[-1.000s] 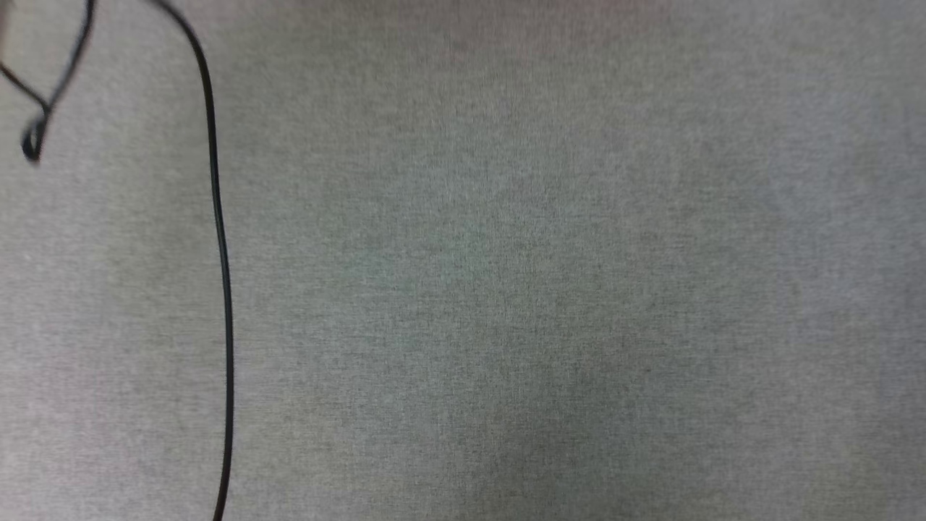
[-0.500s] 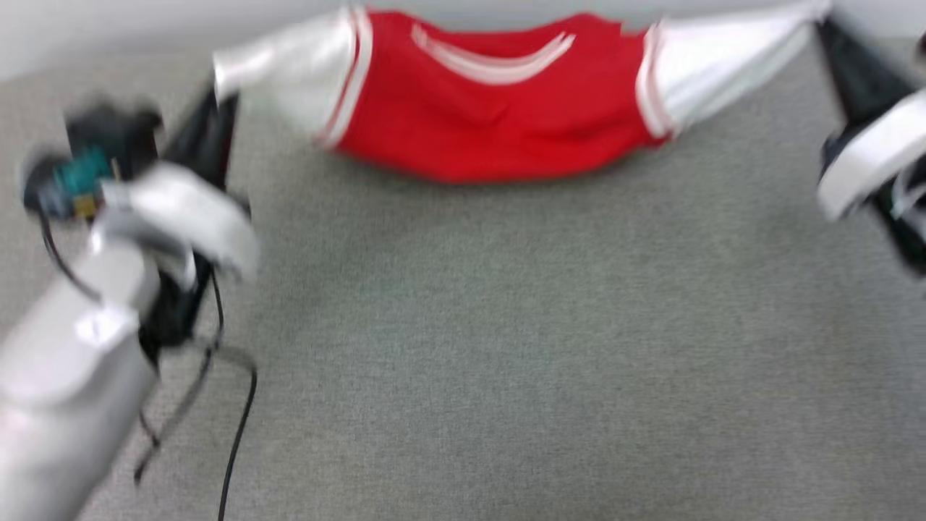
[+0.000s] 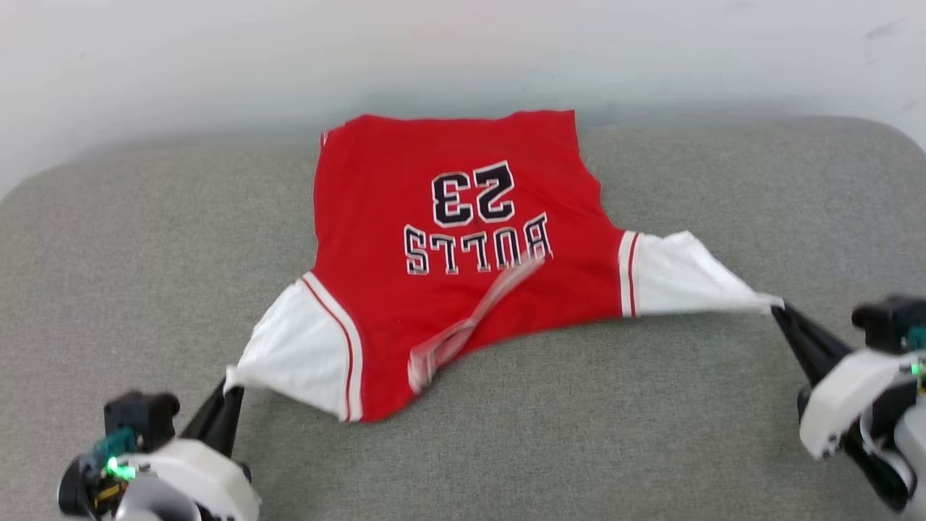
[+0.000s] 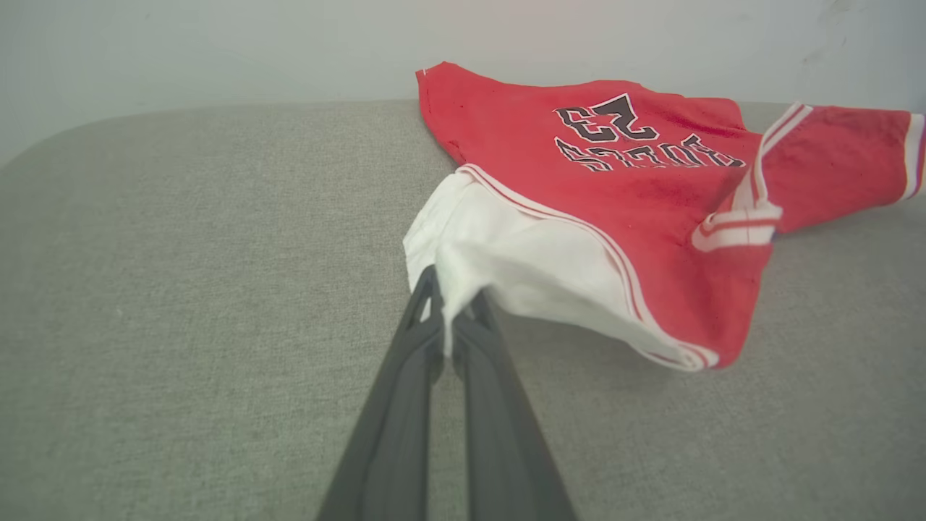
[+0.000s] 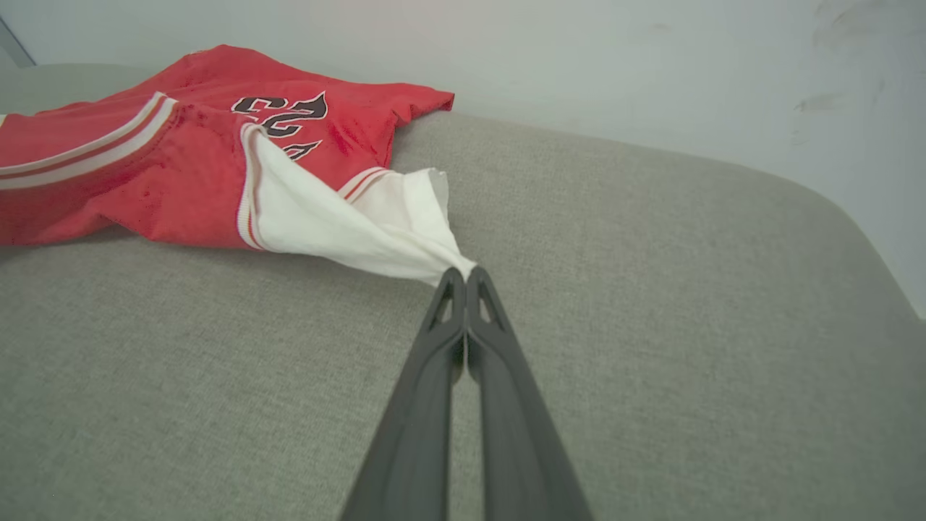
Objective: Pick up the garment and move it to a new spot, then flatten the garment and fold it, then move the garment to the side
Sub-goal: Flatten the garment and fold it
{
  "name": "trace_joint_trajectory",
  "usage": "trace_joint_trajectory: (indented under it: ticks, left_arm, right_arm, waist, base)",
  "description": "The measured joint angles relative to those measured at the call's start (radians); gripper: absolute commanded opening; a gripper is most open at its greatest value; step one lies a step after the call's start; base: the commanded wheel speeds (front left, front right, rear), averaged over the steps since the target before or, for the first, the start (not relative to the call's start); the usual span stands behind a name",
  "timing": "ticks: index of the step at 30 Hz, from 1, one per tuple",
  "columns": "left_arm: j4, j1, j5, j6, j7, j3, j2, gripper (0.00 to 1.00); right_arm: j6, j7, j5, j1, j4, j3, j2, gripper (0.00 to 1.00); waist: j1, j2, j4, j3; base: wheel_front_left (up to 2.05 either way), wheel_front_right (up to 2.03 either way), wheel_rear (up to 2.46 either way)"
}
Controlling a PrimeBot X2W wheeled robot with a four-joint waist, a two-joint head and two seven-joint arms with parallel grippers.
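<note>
The garment (image 3: pixel 448 239), a red jersey T-shirt with white sleeves, lies print side up on the grey cushion, "BULLS 23" upside down to me and its hem at the far edge. My left gripper (image 3: pixel 233 391) is shut on the tip of the left white sleeve (image 4: pixel 506 268), pinched between its dark fingers (image 4: pixel 427 340). My right gripper (image 3: pixel 775 307) is shut on the tip of the right white sleeve (image 5: pixel 340 224). Both sleeves are pulled out taut toward me. The striped collar trim (image 3: pixel 463 329) curls up off the near edge of the red body.
The grey fabric cushion (image 3: pixel 506 434) spreads wide under the shirt, with rounded far corners. A pale wall (image 3: pixel 463 51) rises right behind its far edge, close to the shirt's hem.
The head camera has swung up between frames. The shirt, hanging stretched between both grippers half a second ago, now lies spread on the cushion with the print facing up.
</note>
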Motion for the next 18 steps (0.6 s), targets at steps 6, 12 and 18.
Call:
trace_joint_trajectory:
  ticks: [6,12,18]
  left_arm:
    - [0.017,0.156,0.000,0.021,0.000,0.025,-0.013,0.00]
    - [0.026,0.256,-0.005,0.017,0.000,0.069,-0.030,0.00]
    - [0.036,0.313,0.001,0.003,0.000,0.098,-0.056,0.00]
  right_arm:
    - [0.000,-0.001,0.064,0.179,0.002,-0.052,-0.019,0.00]
    - [0.000,-0.003,0.081,0.330,0.004,-0.121,-0.030,0.00]
    - [0.000,0.016,0.090,0.469,-0.019,-0.154,-0.033,0.00]
  waist:
    - [0.0000,0.0000,0.004,-0.047]
    - [0.0001,0.0000,0.021,-0.073]
    - [0.0001,-0.0001,0.036,-0.086]
  base:
    - [0.00,0.00,0.00]
    - [0.00,0.00,0.00]
    - [0.00,0.00,0.00]
